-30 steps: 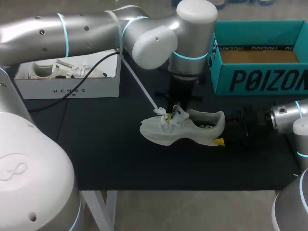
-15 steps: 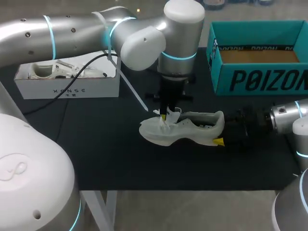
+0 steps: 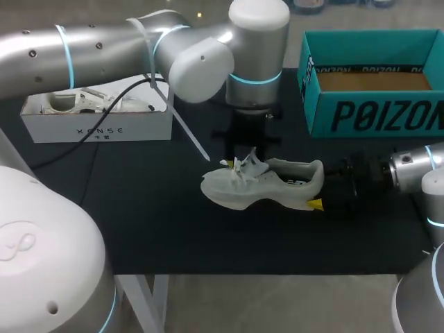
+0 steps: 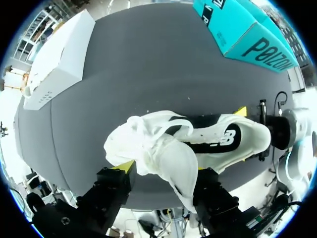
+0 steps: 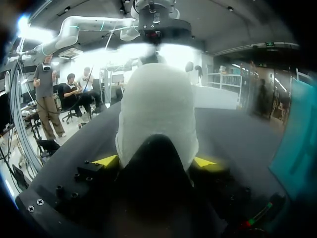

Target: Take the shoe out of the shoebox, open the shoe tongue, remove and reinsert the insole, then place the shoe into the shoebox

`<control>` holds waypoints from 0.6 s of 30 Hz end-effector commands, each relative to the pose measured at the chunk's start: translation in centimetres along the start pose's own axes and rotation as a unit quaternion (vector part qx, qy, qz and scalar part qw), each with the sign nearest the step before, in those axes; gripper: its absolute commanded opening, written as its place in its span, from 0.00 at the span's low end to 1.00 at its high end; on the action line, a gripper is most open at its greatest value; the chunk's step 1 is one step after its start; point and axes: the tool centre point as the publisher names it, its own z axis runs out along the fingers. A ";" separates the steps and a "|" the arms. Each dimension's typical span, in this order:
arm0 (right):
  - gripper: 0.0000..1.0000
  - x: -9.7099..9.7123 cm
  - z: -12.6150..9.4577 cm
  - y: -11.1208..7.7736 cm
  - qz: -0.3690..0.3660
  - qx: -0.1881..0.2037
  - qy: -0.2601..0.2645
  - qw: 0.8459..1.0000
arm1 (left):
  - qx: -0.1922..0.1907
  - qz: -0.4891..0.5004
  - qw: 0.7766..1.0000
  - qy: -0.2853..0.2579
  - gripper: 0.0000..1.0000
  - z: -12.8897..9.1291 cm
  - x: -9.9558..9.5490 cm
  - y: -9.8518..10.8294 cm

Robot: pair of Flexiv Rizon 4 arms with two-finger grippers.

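Teal shoebox point(image 3: 374, 111) has black lettering, white box point(image 3: 97, 125) has small grey print; both sit on the black table point(image 3: 139, 215). Shoe point(image 3: 267, 186) is mid-table, with the right gripper point(image 5: 154, 160) clamped on its heel. Left gripper point(image 4: 162, 167) is at the tongue, can't tell if it grips.

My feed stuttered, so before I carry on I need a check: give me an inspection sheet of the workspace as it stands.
Surface: black tabletop, flat.
Job's things: white shoe on its sole mid-table, tongue sticking up; teal shoebox open at the far right, nothing seen inside; no insole seen outside the shoe.
Clutter: white box at the far left, pale items inside.
Grippers: right gripper clamps the shoe's heel from both sides; left gripper is above the tongue, grip unclear.
Cables: black cable runs from the left arm across the white box's front.
Surroundings: nothing seen reaching over the table.
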 end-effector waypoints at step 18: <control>0.00 -0.1 0.4 -0.5 0.001 0.001 -0.001 1.000 | 0.009 0.590 0.806 -0.035 1.00 -7.9 2.6 3.0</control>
